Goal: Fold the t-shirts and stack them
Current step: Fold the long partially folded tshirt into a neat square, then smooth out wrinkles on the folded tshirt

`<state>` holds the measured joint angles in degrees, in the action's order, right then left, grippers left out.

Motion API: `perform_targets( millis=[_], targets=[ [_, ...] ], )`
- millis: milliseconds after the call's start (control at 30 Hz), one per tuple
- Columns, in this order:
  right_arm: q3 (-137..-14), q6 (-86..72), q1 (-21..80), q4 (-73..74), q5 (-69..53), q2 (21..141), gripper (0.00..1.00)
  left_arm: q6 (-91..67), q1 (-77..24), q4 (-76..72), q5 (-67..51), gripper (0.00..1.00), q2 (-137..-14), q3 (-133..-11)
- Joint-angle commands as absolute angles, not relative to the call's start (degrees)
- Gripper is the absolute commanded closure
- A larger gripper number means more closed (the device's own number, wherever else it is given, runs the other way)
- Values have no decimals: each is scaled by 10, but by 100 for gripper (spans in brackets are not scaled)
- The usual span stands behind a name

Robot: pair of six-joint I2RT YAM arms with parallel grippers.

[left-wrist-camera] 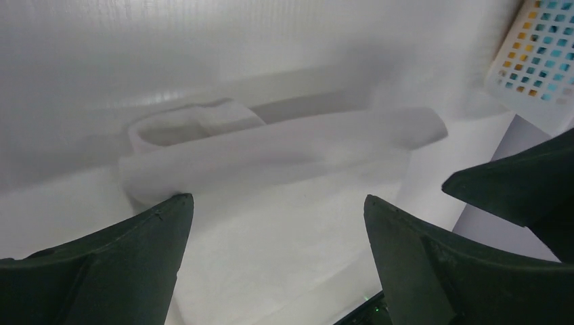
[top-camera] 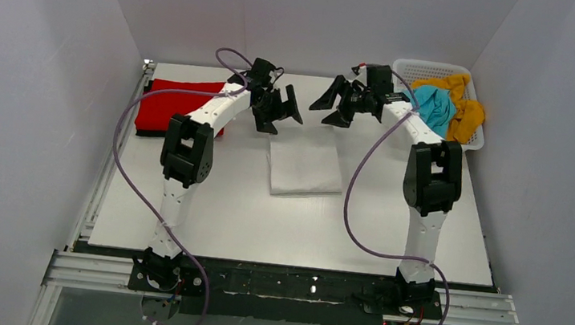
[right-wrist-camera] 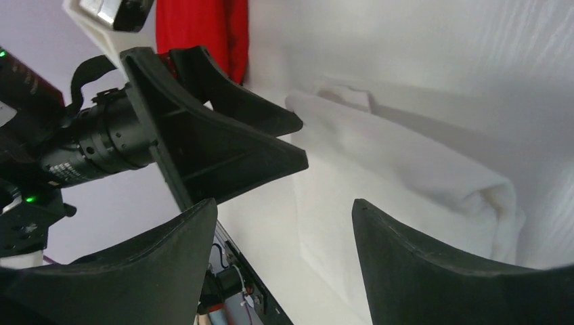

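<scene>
Two arms reach forward, elbows raised, wrists turned toward each other above far edge of folded white t-shirt [top-camera: 305,170]. Left gripper [top-camera: 282,118] spread wide, holding nothing; right gripper [top-camera: 326,112] the same. Red t-shirt [top-camera: 168,105] lies well left of white one. Teal-blue t-shirt [top-camera: 437,106] and mustard-orange t-shirt [top-camera: 467,115] sit in basket [top-camera: 431,67], far right of it. White t-shirt well apart from all table [top-camera: 301,232] edges.

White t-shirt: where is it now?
In the top external view the white t-shirt lies folded at mid-table, just on the near side of the left claw and right claw, with the red t-shirt to its left.
</scene>
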<state>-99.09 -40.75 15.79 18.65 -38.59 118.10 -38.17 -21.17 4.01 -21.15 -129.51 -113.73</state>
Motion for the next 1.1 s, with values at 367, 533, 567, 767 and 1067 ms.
perform_targets(
  millis=[367,533,567,767,1067],
  targets=[
    [-1105,-444,142,226,-401,1405,22,-340,-206,85,-223,2,-1404,-1118],
    [-1160,-389,139,318,-366,1361,22,-312,-206,114,-192,2,-1348,-1120],
    [-1171,-384,139,328,-366,1346,21,-309,-206,123,-183,2,-1332,-1125],
    [-1158,-353,140,367,-300,1205,15,-303,-206,195,-102,2,-1210,-1112],
    [-796,-349,140,274,-80,873,12,-377,-206,143,-65,2,-1071,-885]
  ],
)
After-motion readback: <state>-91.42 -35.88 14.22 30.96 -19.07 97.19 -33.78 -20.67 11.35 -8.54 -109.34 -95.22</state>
